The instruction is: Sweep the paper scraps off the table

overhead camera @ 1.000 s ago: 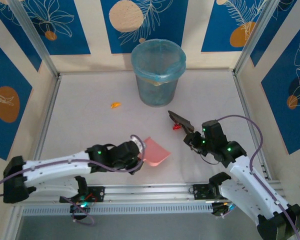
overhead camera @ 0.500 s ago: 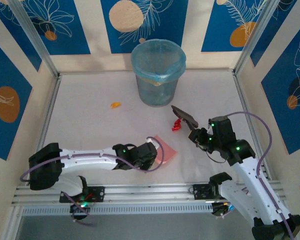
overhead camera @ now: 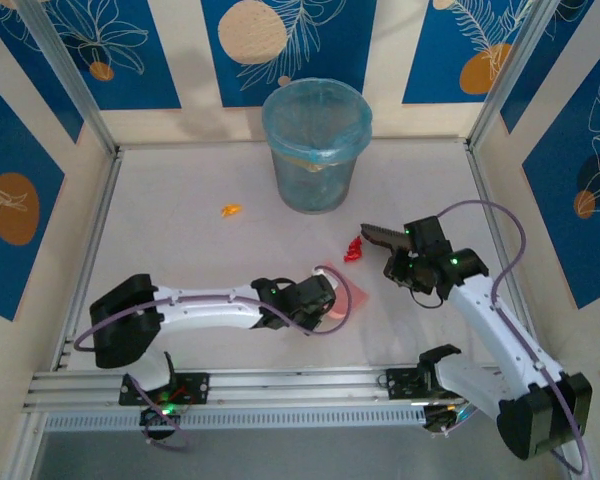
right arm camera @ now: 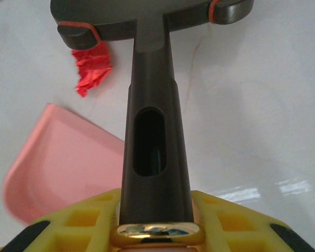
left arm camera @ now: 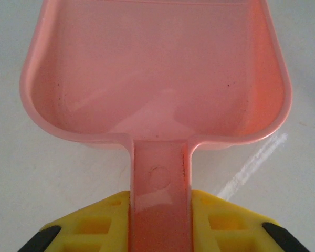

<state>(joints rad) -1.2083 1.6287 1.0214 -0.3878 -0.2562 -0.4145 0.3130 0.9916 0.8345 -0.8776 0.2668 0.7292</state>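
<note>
From above, the left gripper [overhead camera: 318, 298] lies low over the table [overhead camera: 180, 260] near its front middle. The pink dustpan [overhead camera: 352, 302] it carries points toward the red scrap [overhead camera: 353, 249], which lies just beyond the pan's lip. The left wrist view adds the grip itself: yellow fingers [left arm camera: 94, 226] are closed against both sides of the dustpan's flat handle, with the pan's mouth facing away over pale table.

The right gripper [overhead camera: 405, 265] reaches in from the right and clamps the handle of the dark brush [overhead camera: 380, 235] – the right wrist view has that handle wedged between its yellow pads. There the red scrap sits just under the left end of the brush head, between brush and dustpan (touching the bristles or just short of them, I cannot tell).

The orange scrap [overhead camera: 231, 210] lies well apart, left of the blue-lined bin [overhead camera: 315, 145] at the rear. Open table spreads across the left half out to the aluminium rails [overhead camera: 92, 240] – the right arm works nearer its own side rail.
</note>
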